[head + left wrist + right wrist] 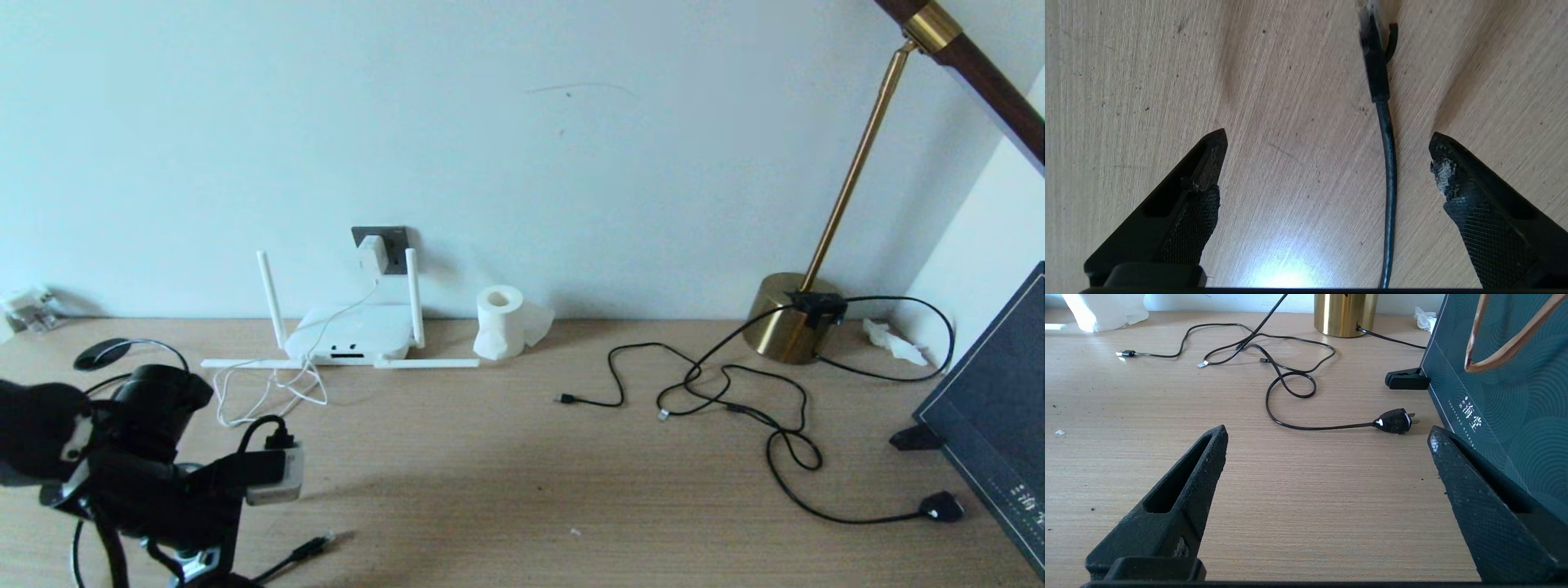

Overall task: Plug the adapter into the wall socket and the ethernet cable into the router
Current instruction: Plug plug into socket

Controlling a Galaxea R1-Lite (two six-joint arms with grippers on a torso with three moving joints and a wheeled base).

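The first half looks done: the adapter (pixel 372 254) sits on the socket (pixel 395 242) on the far wall, apparently plugged in, its white cord dropping to the router (pixel 353 334) on the bench (pixel 522 465) just below. What is left is the ethernet cable (pixel 1388 163). It lies loose at the near left of the bench, its plug end pointing toward the far right, well apart from the router and not yet in any port. My left claw (pixel 1327 163) hangs over it at the near left, fingers wide apart and holding nothing; the cable runs between them, closer to one finger than the other. So I judge I am at the grasp of the cable, with the carry and the insertion into the router's near face to come. My right claw (pixel 1327 457) is parked low over the bench at the right, also spread wide and empty.
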